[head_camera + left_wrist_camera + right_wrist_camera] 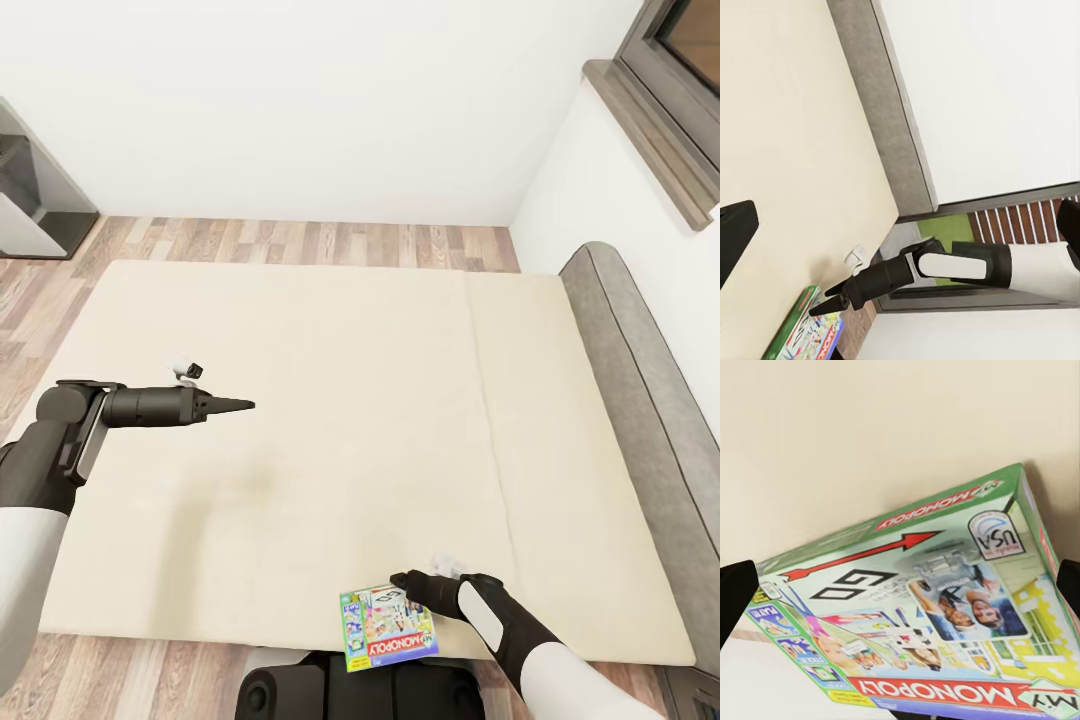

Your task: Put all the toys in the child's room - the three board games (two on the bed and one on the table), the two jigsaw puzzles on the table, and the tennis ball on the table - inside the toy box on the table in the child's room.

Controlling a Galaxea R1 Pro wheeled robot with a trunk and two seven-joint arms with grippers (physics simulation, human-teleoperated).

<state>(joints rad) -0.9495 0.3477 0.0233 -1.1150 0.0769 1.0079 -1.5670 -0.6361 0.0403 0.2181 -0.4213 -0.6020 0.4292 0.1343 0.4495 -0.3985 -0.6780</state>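
White walls and a wood-plank floor [300,240] frame the large low bed with its plain beige mattress [330,420] and grey padded headboard [640,380]. One flat green-and-blue Monopoly board game box [388,626] lies at the mattress's near edge, partly overhanging it. Right hand [400,580], black and pointed, sits over the box's far corner; whether it grips I cannot tell. Left hand [235,405] hovers well apart above bare mattress, fingers spread wide open. Beyond the headboard, a dark-framed window [680,60] sits in the wall.
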